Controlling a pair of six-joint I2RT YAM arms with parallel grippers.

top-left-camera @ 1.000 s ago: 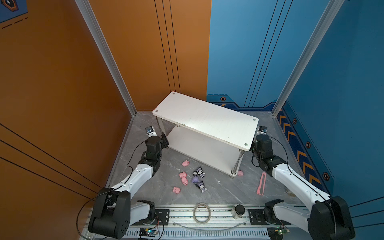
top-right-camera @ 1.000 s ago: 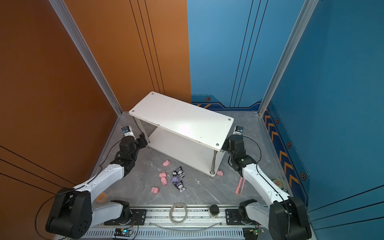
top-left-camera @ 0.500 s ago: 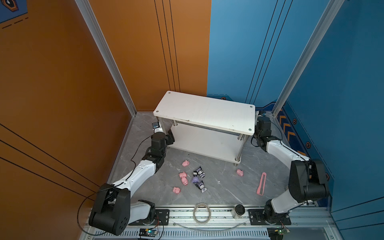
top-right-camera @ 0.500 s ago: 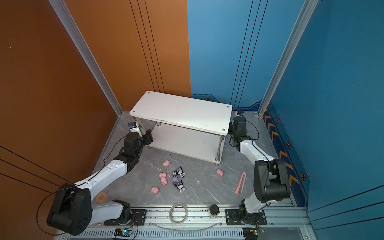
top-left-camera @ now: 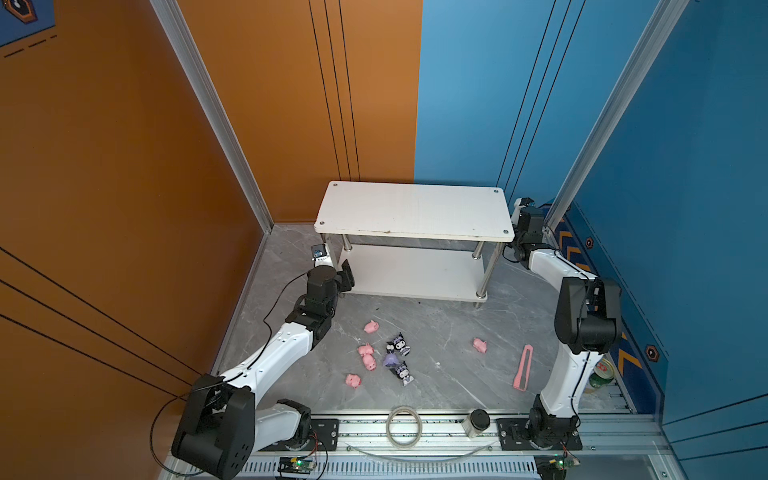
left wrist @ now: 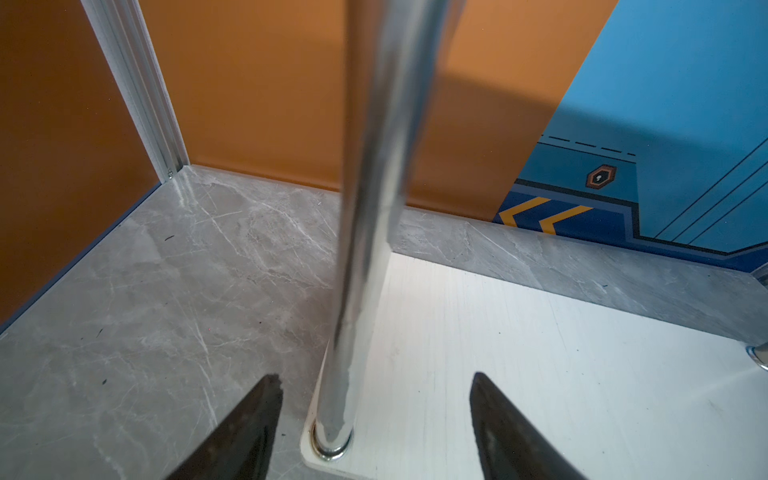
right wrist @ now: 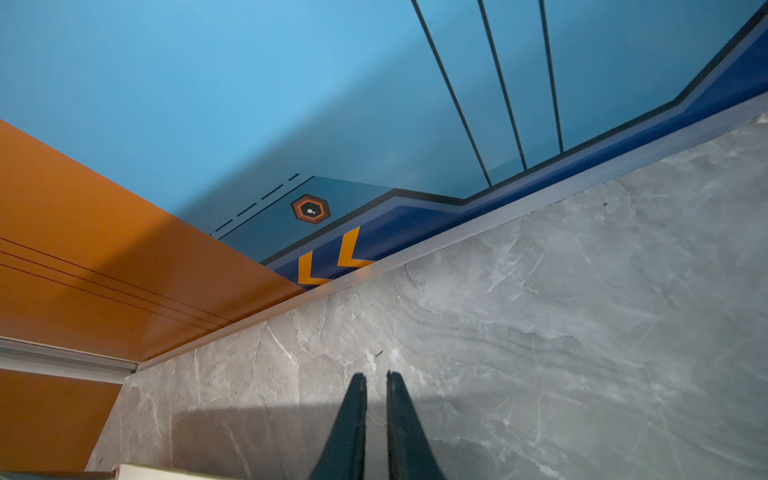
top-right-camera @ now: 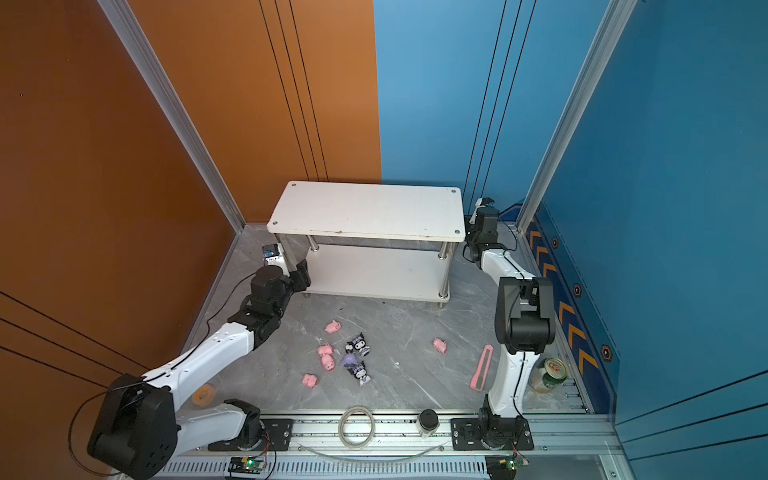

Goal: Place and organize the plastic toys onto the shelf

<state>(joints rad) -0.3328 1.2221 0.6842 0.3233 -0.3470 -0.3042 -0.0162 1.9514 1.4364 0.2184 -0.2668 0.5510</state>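
Swung round since a second ago, the shelf (top-left-camera: 411, 212) now stands square to the back wall instead of slanting across the bench (top-left-camera: 436, 324), and both arms have stretched farther toward the rear with it.

The left end effector (left wrist: 374, 376) is spread wide. Its two dark fingers (left wrist: 249, 424) sit on either side of the shelf's front-left chrome leg (left wrist: 365, 208). The leg stands between them with a gap on each side, just above the corner of the lower board (left wrist: 540, 374). In both top views this end effector (top-right-camera: 301, 272) sits at the shelf's (top-right-camera: 365, 212) front-left corner.

The right end effector (right wrist: 376, 374) is narrow, with only a thin slit between its fingers and nothing in it. It points over bare bench close to the back wall, off the shelf's right end.

All the toys lie on the bench in front of the shelf, well apart from both end effectors. Four pink pigs (top-left-camera: 365, 350) and three black-eared figures (top-left-camera: 397, 344) are grouped left of the middle. A fifth pig (top-left-camera: 480, 345) lies alone farther right.

Beyond that pig lies a pink strip (top-left-camera: 523, 368). A green can (top-right-camera: 552, 372) stands by the right arm's base. A tape ring (top-left-camera: 404, 427) and a black-lidded jar (top-left-camera: 477, 420) rest on the front rail.
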